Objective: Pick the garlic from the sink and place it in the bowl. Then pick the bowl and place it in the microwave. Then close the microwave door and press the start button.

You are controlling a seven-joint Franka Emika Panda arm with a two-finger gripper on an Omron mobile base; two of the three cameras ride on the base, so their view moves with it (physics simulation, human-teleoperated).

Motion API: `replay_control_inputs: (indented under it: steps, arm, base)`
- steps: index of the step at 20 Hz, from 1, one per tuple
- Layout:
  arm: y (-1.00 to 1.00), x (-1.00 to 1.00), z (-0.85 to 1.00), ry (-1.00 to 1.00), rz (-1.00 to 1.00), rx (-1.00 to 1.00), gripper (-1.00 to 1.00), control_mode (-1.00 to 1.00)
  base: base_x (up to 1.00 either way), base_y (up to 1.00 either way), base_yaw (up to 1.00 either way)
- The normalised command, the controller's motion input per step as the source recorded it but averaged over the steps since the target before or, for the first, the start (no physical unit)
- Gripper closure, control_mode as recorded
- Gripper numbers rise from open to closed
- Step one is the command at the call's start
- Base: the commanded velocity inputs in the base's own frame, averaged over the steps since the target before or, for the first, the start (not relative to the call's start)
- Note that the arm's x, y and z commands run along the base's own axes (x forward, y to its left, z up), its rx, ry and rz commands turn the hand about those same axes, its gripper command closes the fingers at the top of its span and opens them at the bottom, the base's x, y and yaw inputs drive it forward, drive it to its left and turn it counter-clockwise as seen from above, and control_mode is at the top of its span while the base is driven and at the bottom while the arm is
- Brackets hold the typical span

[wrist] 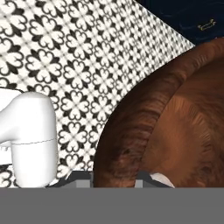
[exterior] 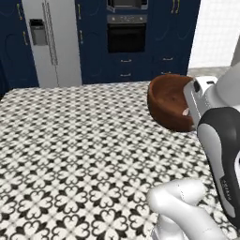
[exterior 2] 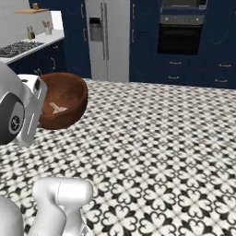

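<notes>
The reddish-brown bowl hangs tilted in the air above the patterned floor, its opening turned toward the arm. My gripper is shut on its rim, at the bowl's right side in the left base view and at the bowl's left side in the right base view. In the hand view the bowl looms close, with its rim running down between the fingers. A small pale lump inside the bowl looks like the garlic. A grey-framed box above the oven, cut by the top edge, may be the microwave. The sink is out of view.
Black-and-white tiled floor spreads ahead. Along the far wall stand navy cabinets, a steel fridge and a black wall oven. A counter with a stove top sits at the far left in the right base view.
</notes>
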Motion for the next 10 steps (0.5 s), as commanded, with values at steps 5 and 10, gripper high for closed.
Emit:
replay_control_inputs:
  steps: [5, 10]
  arm:
    - [0.0, 0.0, 0.0, 0.0, 0.0, 0.0, 1.0, 1.0]
    - [0.0, 0.0, 0.0, 0.0, 0.0, 0.0, 1.0, 1.0]
  base:
    - [1.0, -0.04, 0.65]
    - [1.0, -0.78, 0.28]
